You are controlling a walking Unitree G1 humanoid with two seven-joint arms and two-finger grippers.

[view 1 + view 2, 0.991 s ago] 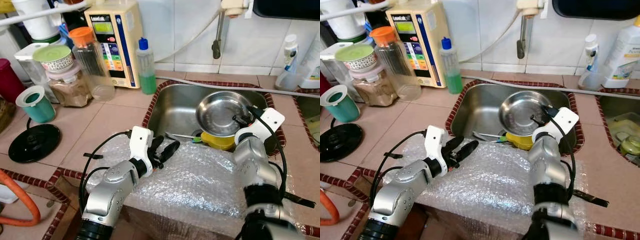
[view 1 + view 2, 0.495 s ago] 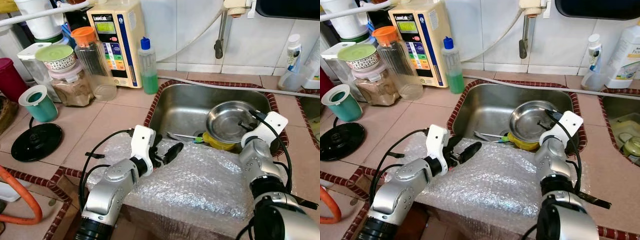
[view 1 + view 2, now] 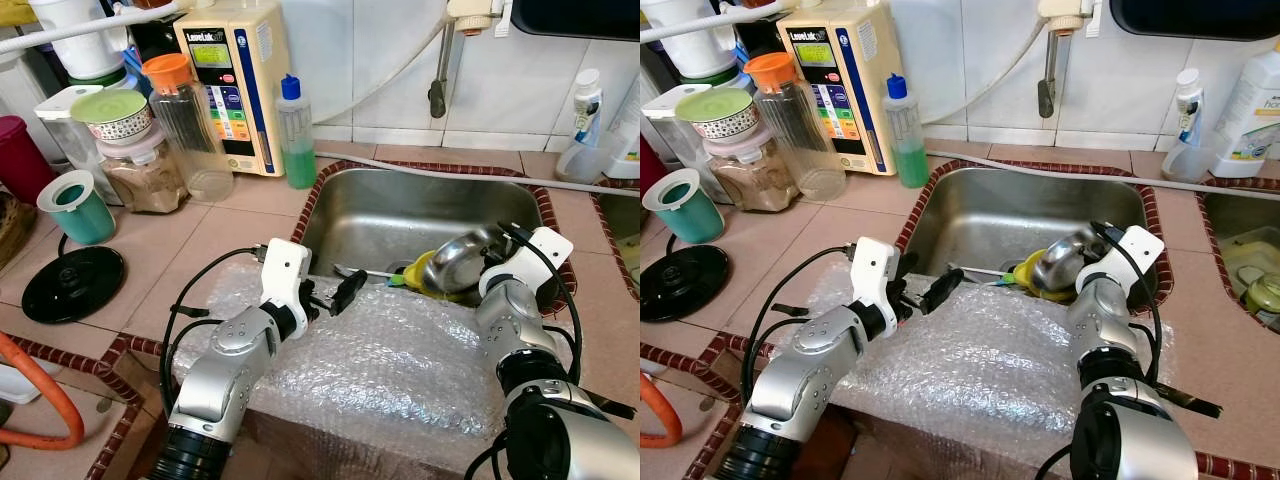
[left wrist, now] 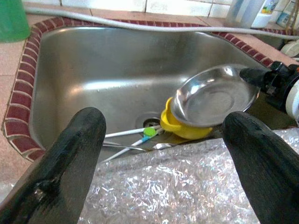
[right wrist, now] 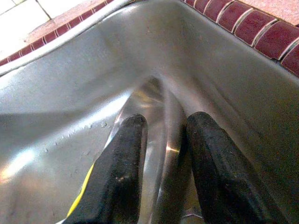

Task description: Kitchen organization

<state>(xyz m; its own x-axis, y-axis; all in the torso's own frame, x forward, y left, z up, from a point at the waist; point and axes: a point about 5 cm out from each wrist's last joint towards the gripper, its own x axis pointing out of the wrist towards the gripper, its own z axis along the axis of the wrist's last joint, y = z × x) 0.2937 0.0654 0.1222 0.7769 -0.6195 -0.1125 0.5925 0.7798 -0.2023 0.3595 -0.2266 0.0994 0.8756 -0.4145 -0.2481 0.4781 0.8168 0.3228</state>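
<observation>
A steel bowl leans tilted in the sink, resting on a yellow bowl. My right gripper is partly open around the steel bowl's rim at its right side, one finger on each face. My left gripper stands open above the bubble wrap at the sink's front edge, nothing between its fingers; the steel bowl and yellow bowl lie ahead of it. Thin utensils with a green tip lie on the sink floor by the drain.
A green soap bottle, a water machine, jars, a teal cup and a black lid stand on the left counter. A tap hangs over the sink. Bottles stand at the back right beside a second basin.
The steel bowl has come down and tipped from facing up to leaning on the yellow bowl, my right gripper lowering with it. My left gripper edged toward the sink.
</observation>
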